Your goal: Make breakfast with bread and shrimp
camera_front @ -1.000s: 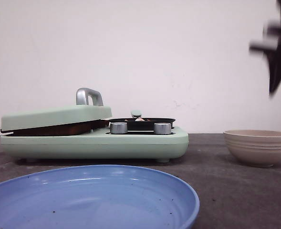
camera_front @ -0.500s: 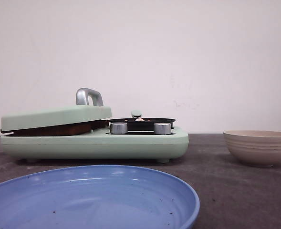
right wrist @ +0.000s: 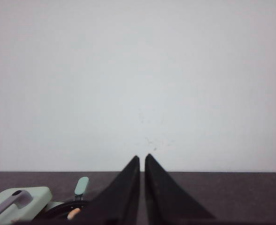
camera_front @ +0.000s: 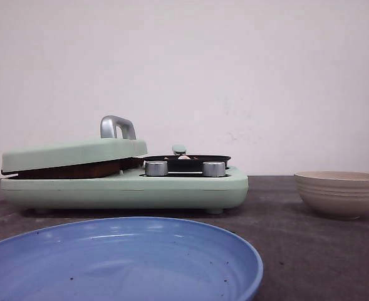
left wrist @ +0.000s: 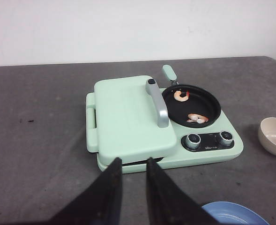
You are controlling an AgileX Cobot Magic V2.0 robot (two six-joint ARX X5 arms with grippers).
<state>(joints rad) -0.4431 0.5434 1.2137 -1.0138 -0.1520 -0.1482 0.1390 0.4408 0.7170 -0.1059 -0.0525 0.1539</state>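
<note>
My right arm is gone from the front view, so the shrimp step looks finished. The mint-green breakfast cooker (left wrist: 161,124) is closed over brown bread (camera_front: 71,170). At its 2 o'clock, the small black pan (left wrist: 192,105) holds orange-pink shrimp (left wrist: 197,118). My left gripper (left wrist: 133,165) is narrowly open and empty; my right gripper (right wrist: 142,160) is almost closed and empty.

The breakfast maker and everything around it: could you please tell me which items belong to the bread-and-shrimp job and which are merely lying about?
Belonging to the job:
- shrimp in the black pan
- green breakfast maker, lid down
- blue plate, probably for serving

Lying about:
- beige bowl, apparently empty
</note>
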